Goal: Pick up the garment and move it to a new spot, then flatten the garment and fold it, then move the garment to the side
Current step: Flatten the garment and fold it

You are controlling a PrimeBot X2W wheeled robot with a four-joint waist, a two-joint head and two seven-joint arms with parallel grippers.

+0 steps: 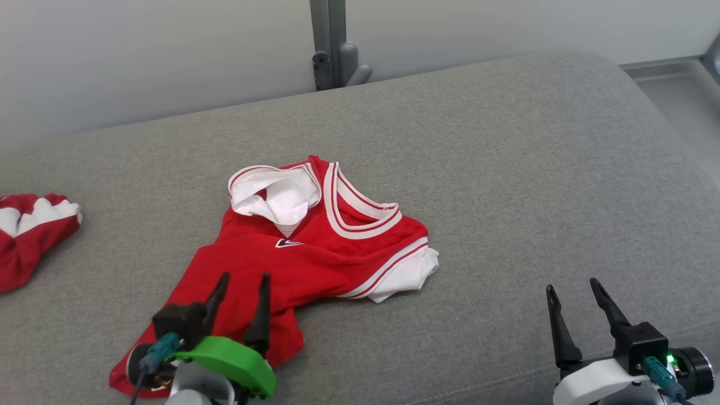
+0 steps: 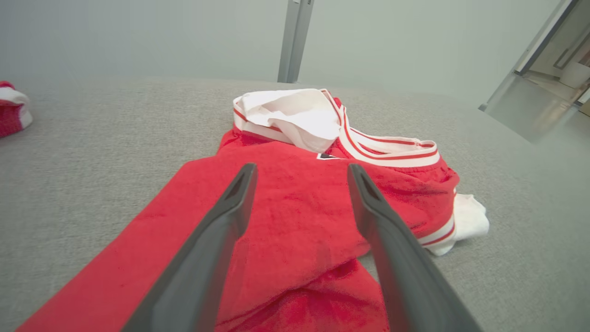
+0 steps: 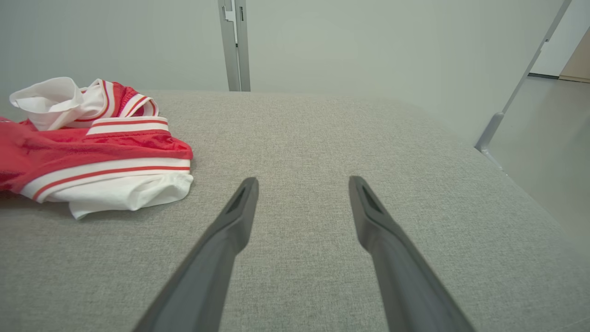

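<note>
The garment (image 1: 315, 253) is a red jersey with white and red trim and a white lining, lying crumpled in the middle of the grey cushioned surface (image 1: 506, 169). My left gripper (image 1: 244, 278) hovers over its near lower part, open, with nothing between the fingers; from the left wrist the garment (image 2: 295, 216) spreads beneath the open left gripper (image 2: 302, 170). My right gripper (image 1: 571, 284) stands open at the lower right, apart from the cloth, over bare fabric. In the right wrist view the garment (image 3: 92, 152) lies to the left of the open right gripper (image 3: 303, 182).
A second red and white cloth (image 1: 31, 233) lies bunched at the far left edge. A grey post (image 1: 332, 45) rises behind the surface against a pale wall. The surface drops off at the right toward the floor (image 1: 683, 107).
</note>
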